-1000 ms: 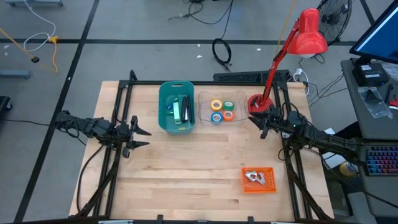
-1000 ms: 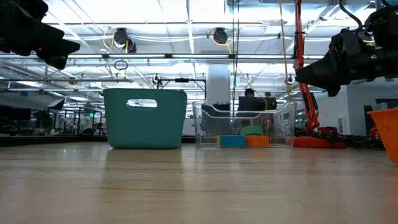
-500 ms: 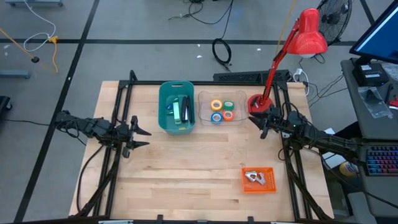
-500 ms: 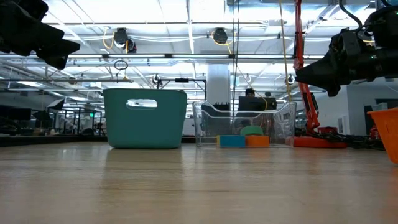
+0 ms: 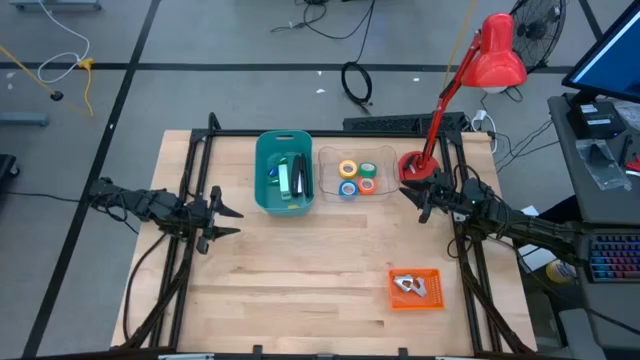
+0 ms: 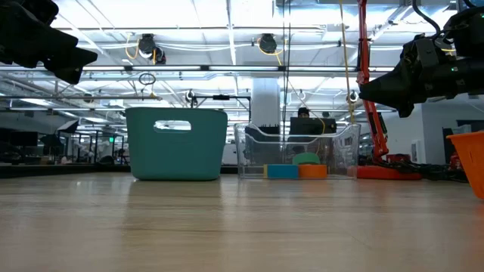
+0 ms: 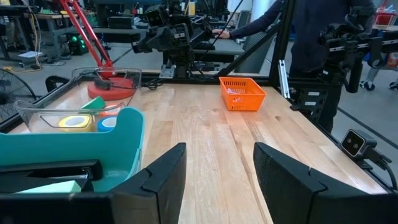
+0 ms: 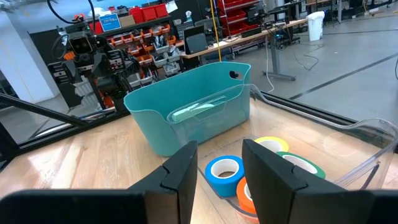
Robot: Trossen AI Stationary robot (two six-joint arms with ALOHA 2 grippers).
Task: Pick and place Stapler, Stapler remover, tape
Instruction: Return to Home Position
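Tape [image 5: 348, 169] is in the clear bin [image 5: 322, 175] at 12 o'clock, so left pincer [image 5: 228, 220] and right pincer [image 5: 412, 203], both spread and empty, should just retract high.

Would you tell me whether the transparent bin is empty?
Occupied: blue tape, yellow tape, green tape, orange tape lie in the transparent bin.

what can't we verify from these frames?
- Teal bin contents: too small to identify in the high view; its opaque wall hides them in the low view.
- Claw-like pieces in the orange tray: too small to count in the high view; right edge cuts the tray in the low view.
- Yellow tape: mostly hidden in the low view, likely behind the blue tape.
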